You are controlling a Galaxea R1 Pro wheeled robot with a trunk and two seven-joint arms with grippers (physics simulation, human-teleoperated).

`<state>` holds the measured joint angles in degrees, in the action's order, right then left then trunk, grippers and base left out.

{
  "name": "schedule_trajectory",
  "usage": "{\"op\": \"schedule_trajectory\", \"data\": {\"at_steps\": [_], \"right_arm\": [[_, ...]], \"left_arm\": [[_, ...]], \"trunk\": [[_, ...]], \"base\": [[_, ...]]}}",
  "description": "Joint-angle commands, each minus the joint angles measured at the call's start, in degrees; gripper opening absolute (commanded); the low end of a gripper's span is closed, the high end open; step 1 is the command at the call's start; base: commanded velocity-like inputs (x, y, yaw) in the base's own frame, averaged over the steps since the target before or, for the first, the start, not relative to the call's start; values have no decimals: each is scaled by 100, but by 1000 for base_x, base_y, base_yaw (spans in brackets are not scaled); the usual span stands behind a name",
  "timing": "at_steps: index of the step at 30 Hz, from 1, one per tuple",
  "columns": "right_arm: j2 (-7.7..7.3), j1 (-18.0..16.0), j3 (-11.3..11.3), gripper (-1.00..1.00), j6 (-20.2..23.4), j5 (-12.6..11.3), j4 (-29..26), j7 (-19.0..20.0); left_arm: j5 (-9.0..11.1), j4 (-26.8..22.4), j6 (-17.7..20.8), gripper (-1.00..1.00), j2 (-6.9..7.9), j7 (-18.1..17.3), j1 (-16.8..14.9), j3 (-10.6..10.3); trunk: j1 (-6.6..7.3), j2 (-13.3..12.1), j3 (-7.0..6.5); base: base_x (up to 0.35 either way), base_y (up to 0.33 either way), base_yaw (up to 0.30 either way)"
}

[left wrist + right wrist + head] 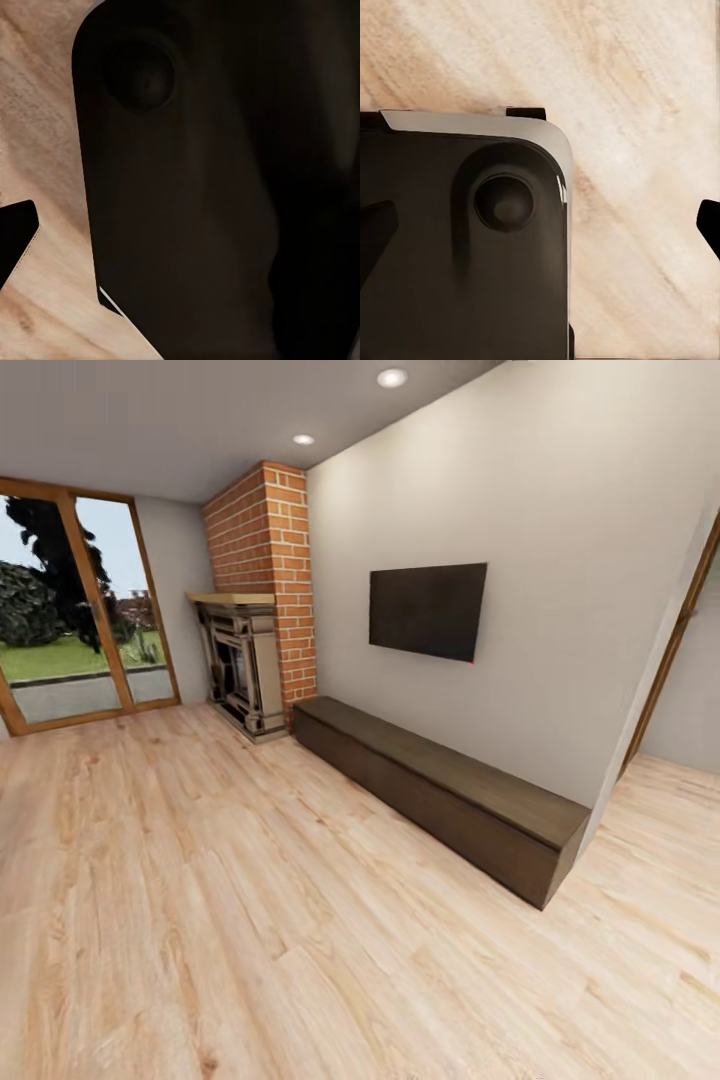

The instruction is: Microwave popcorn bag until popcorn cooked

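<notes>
Task looks unstarted: living room with wall television [428, 610] at frame centre, no kitchen; both claws' state cannot be told.

In the left wrist view the robot's body [187, 195] is a large, smooth, matt black shell with rounded corners. A round recessed socket [142, 75] is sunk into it near one corner, and a thin pale line edges its lower corner. A separate black tip [15, 240] with a light rim juts in just beside it.

In the right wrist view a similar dark glossy housing [450, 255] has a pale grey bevelled rim along its edge, a rounded corner and a round knob-like boss [504, 202] set in a moulded recess. A small black tip [709, 225] shows well apart from it.
</notes>
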<state>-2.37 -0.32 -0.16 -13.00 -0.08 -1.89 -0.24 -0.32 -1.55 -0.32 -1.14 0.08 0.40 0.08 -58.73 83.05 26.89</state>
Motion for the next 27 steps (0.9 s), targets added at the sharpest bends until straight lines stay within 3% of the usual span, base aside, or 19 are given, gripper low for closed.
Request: {"op": "schedule_trajectory", "data": {"at_steps": [1,27], "right_arm": [[0,-3,-1,100,-18,-1,4,-2],[0,-3,-1,100,-18,-1,4,-2]], "left_arm": [[-3,-12,-3,100,0,1,4,1],[-3,-12,-3,100,0,1,4,1]], "trunk": [[0,2,4],[0,2,4]], "base": [[0,0,-297],[0,0,-297]]}}
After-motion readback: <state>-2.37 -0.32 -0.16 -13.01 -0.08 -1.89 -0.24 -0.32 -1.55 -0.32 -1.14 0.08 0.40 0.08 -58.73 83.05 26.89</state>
